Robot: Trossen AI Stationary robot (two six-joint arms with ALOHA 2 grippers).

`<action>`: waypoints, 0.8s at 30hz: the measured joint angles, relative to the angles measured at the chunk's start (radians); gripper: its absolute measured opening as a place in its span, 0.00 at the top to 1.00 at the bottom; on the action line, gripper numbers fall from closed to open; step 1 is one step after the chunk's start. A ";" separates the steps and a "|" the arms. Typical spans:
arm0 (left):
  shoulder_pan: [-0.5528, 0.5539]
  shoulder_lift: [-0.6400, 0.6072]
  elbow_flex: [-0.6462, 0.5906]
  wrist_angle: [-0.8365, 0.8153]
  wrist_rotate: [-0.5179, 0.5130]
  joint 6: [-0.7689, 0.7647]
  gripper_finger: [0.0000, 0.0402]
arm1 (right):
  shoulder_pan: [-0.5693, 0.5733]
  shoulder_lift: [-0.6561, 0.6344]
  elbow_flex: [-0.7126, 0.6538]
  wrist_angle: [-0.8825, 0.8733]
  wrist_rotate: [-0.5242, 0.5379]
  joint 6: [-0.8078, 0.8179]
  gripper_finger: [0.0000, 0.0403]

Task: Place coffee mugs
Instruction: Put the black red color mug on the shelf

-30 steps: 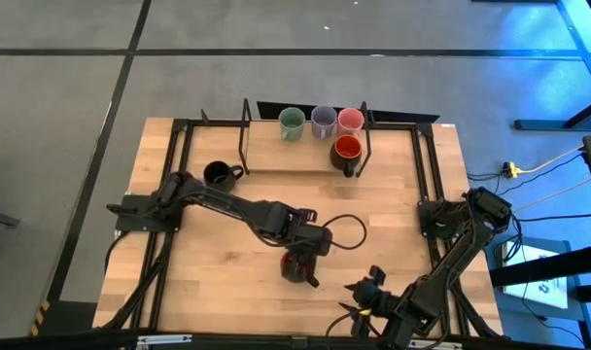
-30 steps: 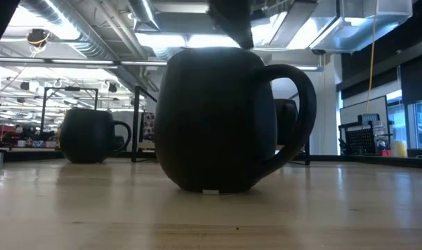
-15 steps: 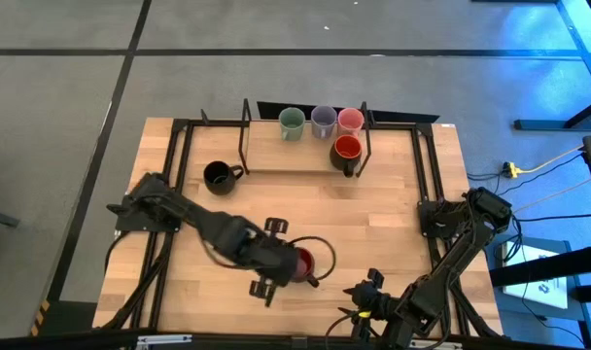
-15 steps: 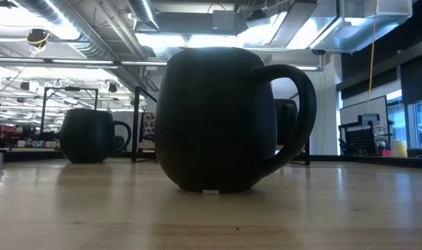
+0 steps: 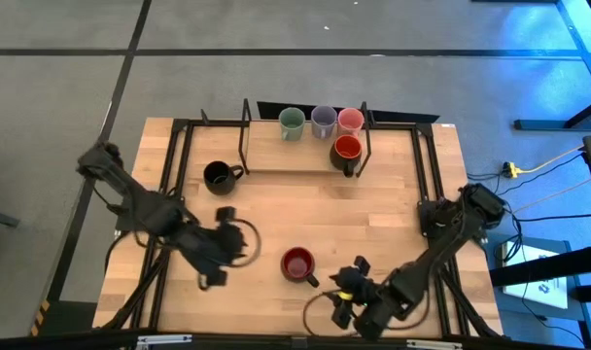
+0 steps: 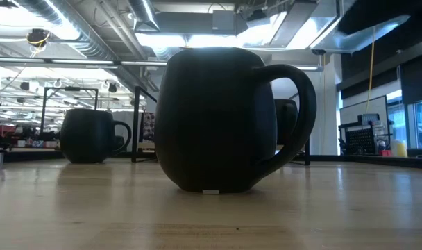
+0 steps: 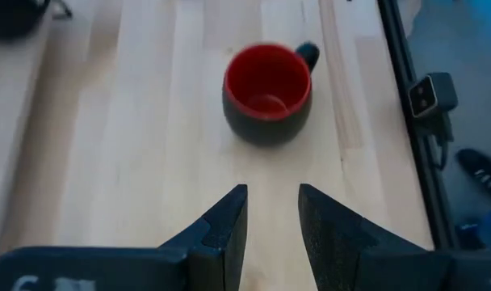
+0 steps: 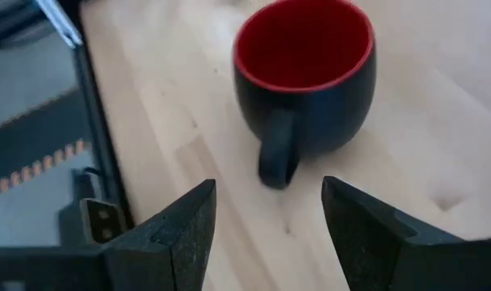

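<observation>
The red mug (image 5: 297, 263), dark outside and red inside, stands upright on its base on the bare wood near the table's near edge. Its handle (image 8: 278, 158) points toward my right gripper. My left gripper (image 7: 273, 194) is open and empty, a stretch to the mug's left (image 5: 229, 248). My right gripper (image 8: 270, 187) is half open, close to the mug's near right side (image 5: 338, 290), and touches nothing. The black mug (image 5: 218, 175) stands at the far left. Pale green (image 5: 292, 122), lavender (image 5: 323, 121), pink (image 5: 350, 119) and a second red mug (image 5: 346, 149) stand on the far rack.
A black metal frame (image 5: 243, 136) borders the raised rack at the far edge, and rails (image 5: 430, 194) run along both table sides. In the low view the red mug (image 6: 218, 118) fills the middle, with the black mug (image 6: 89, 135) behind it. Bare wood lies around the red mug.
My left gripper has let go of the red mug's rim, lifted off it and drawn back toward the table's left edge. The mug has stayed standing where it was. My right gripper has shifted a little toward the mug.
</observation>
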State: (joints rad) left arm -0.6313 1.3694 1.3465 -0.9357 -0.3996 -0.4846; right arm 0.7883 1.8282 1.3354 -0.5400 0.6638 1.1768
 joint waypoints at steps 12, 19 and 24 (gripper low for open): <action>-0.069 -0.340 -0.306 0.102 -0.010 -0.077 0.73 | -0.159 0.000 0.103 -0.101 -0.107 -0.083 0.48; -0.069 -0.371 -0.353 0.128 -0.036 -0.029 0.73 | -0.160 0.000 0.098 -0.112 -0.079 -0.083 0.48; -0.069 -0.371 -0.372 0.129 -0.035 -0.030 0.73 | -0.147 0.000 0.046 -0.079 -0.008 -0.058 0.48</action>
State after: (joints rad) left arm -0.6998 0.9985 0.9750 -0.8062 -0.4346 -0.5145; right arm 0.6414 1.8278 1.3810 -0.6187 0.6560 1.1188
